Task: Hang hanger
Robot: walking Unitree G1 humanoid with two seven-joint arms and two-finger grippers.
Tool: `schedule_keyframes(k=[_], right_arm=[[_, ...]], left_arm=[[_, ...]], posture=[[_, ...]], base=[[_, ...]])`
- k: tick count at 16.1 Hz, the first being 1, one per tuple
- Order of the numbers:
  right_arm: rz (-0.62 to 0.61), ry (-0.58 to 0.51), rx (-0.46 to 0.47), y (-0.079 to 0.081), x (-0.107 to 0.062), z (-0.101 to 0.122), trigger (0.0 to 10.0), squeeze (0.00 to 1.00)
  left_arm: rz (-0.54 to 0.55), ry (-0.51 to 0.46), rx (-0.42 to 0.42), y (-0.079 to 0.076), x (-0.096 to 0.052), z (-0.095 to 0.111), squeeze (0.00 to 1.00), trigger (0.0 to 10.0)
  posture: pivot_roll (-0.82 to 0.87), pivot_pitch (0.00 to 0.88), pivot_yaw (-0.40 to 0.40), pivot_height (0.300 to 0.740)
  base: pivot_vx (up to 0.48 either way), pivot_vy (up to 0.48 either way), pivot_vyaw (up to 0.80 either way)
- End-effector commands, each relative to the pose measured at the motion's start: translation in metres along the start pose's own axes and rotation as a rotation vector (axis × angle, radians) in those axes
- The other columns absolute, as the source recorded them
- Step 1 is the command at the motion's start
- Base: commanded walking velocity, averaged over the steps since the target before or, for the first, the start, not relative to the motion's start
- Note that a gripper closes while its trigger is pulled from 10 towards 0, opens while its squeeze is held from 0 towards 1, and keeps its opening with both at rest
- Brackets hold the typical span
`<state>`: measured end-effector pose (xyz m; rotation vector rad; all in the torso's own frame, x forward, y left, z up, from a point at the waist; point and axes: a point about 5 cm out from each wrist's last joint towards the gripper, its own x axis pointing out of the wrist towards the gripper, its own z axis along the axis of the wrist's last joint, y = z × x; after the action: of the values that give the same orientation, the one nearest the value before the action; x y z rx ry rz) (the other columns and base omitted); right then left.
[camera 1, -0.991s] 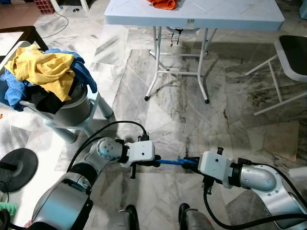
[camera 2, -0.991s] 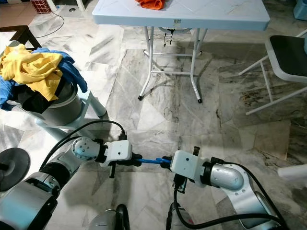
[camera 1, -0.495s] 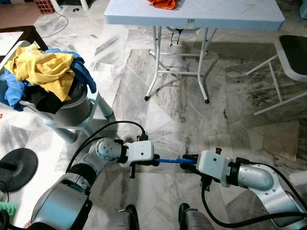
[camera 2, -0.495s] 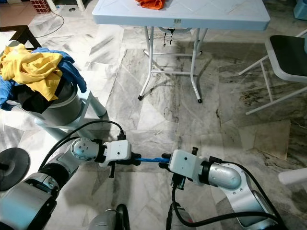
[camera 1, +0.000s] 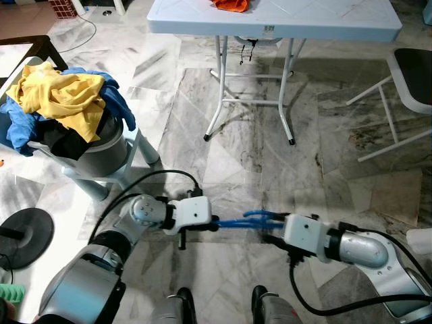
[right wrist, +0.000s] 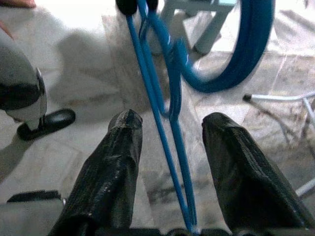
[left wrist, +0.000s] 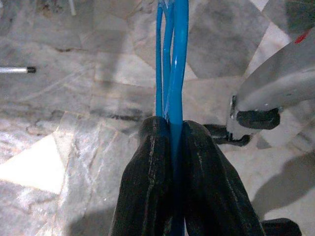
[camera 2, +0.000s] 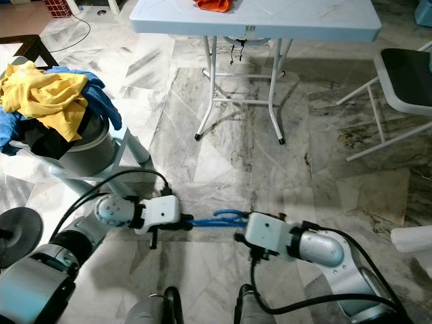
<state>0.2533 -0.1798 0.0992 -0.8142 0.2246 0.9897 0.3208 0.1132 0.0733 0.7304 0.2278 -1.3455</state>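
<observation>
A blue wire hanger [camera 1: 244,220] hangs low over the marble floor between my two grippers, its hook [right wrist: 246,59] curving up near the right one. My left gripper [camera 1: 214,225] is shut on one end, and both black fingers [left wrist: 152,167] clamp the blue wires [left wrist: 172,73]. My right gripper [camera 1: 275,233] is at the other end and stands open. Its fingers [right wrist: 115,167] sit on either side of the hanger's wires [right wrist: 162,98] without pressing on them.
A white folding table [camera 1: 270,27] with an orange cloth [camera 1: 229,5] stands ahead. At the left, a grey basket [camera 1: 101,152] piled with yellow and blue clothes [camera 1: 64,98] sits on a stool. A chair [camera 1: 412,74] is at the right, a black disc base [camera 1: 23,236] at the left.
The hanger has turned, so its hook now curves up between the grippers. The right gripper has drawn back a little to the right, and the left one has shifted slightly left.
</observation>
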Motion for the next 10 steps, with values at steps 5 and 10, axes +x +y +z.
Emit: schedule_keyframes(k=[5,10], right_arm=[[-0.031,0.056,-0.001,0.004,0.012,-0.025,10.0,0.00],[-0.023,0.111,-0.028,0.000,0.018,-0.041,10.0,0.00]], left_arm=[[-0.058,-0.079,0.081,-0.005,0.002,0.010,0.00,0.0],[-0.092,-0.107,0.125,-0.005,-0.001,0.014,0.00,0.0]], posture=[[-0.14,0.268,0.081,0.740],[-0.13,0.268,0.084,0.740]], base=[[0.000,0.000,0.00],[0.000,0.000,0.00]])
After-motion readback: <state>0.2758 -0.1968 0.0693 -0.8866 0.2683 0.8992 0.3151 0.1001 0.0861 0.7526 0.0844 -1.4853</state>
